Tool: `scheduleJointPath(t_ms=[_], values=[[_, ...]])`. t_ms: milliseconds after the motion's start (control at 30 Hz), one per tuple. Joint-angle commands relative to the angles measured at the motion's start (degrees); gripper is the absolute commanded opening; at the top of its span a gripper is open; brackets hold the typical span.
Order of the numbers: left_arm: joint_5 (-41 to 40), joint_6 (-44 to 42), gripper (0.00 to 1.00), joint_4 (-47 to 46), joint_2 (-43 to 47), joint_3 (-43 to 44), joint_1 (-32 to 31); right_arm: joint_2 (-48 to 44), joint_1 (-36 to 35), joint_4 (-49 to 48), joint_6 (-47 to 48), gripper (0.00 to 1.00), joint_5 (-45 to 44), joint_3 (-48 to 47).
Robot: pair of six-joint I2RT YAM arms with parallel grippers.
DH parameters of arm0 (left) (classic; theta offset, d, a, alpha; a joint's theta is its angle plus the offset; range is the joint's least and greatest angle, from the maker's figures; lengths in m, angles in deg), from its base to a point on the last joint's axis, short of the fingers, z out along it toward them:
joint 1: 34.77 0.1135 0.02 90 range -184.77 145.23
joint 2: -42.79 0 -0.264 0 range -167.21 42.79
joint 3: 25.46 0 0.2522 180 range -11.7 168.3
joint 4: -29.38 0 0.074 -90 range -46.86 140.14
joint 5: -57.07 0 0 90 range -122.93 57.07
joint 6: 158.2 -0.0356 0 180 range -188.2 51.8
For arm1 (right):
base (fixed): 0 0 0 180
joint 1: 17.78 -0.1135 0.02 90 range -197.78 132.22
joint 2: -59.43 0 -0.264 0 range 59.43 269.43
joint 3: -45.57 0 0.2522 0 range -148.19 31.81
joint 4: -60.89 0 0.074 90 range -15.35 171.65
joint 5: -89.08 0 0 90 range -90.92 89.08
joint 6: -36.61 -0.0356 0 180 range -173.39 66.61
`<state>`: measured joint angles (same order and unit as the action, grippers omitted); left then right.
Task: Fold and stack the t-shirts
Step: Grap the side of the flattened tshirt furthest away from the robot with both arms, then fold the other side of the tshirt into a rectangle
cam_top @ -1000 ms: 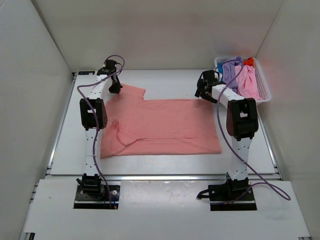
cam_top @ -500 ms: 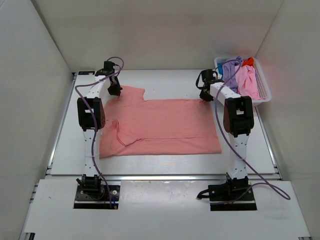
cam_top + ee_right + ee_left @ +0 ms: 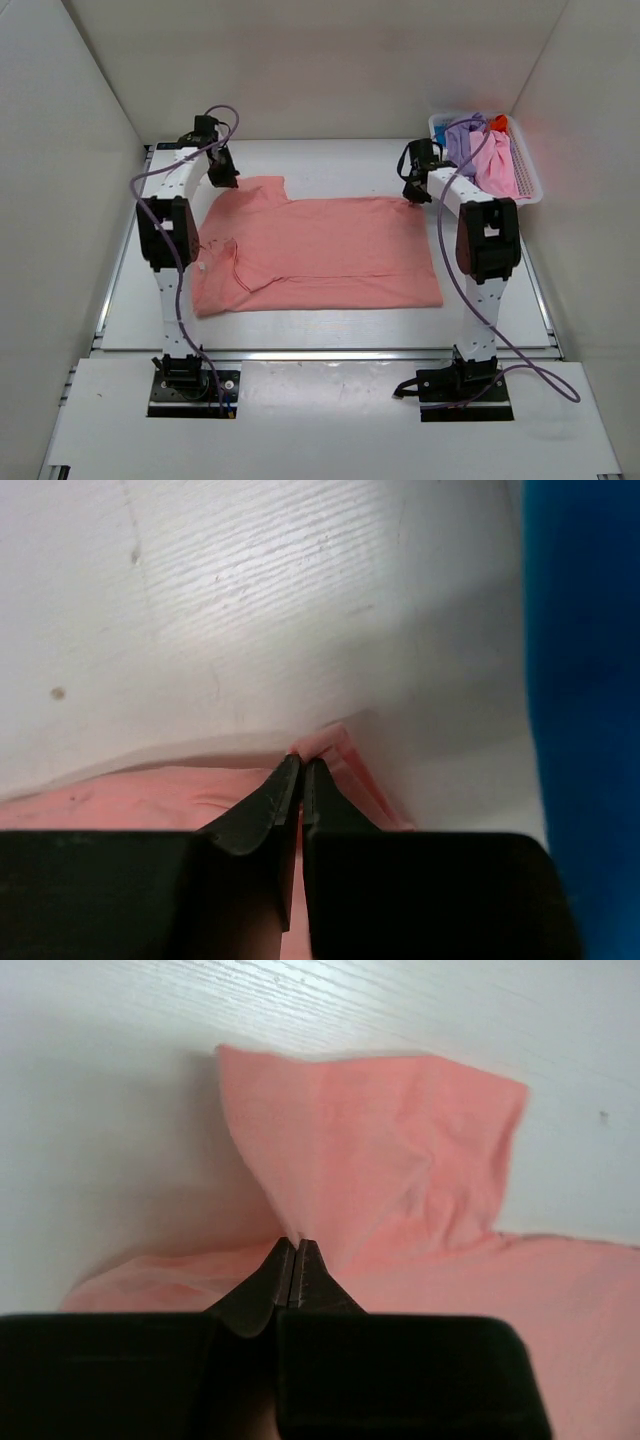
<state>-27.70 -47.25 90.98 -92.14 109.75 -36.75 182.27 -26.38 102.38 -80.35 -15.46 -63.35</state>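
Salmon-pink t-shirt (image 3: 330,252): it lies spread flat on the white table (image 3: 330,160) between the 2 arms, with its long side running left to right. 1 sleeve points toward the far left and the other lies creased at the near left.

Left gripper (image 3: 295,1245): its fingers are pressed together on a pinch of the salmon-pink fabric at the base of the far-left sleeve. In the left wrist view the cloth rises in a small peak into the tips. In the top view this gripper (image 3: 222,178) sits at the shirt's far-left corner.

Right gripper (image 3: 302,762): its fingers are clamped on the shirt's far-right corner, with only a thin slit between them. Layered pink edges show at the tips. In the top view it (image 3: 414,196) is low over that corner, near the basket.

Basket (image 3: 531,187): white and slotted, it stands at the far right of the table, apart from the spread shirt.

Basket contents: a lavender t-shirt (image 3: 462,140), a light pink t-shirt (image 3: 496,162) and an orange-red t-shirt (image 3: 497,123) are heaped together unfolded.

Right wrist view, right edge: a blurred blue surface fills it, and I cannot tell what it is.
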Motion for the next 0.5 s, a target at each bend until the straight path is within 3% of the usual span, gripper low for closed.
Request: scheduleJointPath(t_ms=[0,267,467], values=[[2.15,-0.56,0.0,-5.63,15.46,-11.0,0.74,-8.49,-0.1,-3.64,1.47,0.0,2.58,4.6],[1.98,-1.17,0.0,-11.26,35.06,-39.24,1.01,-23.42,0.25,-6.89,2.0,0.0,8.21,22.36],[0.83,-1.87,0.0,-12.59,46.32,-53.04,1.01,-33.62,1.3,-11.99,2.17,0.01,12.96,37.47]])
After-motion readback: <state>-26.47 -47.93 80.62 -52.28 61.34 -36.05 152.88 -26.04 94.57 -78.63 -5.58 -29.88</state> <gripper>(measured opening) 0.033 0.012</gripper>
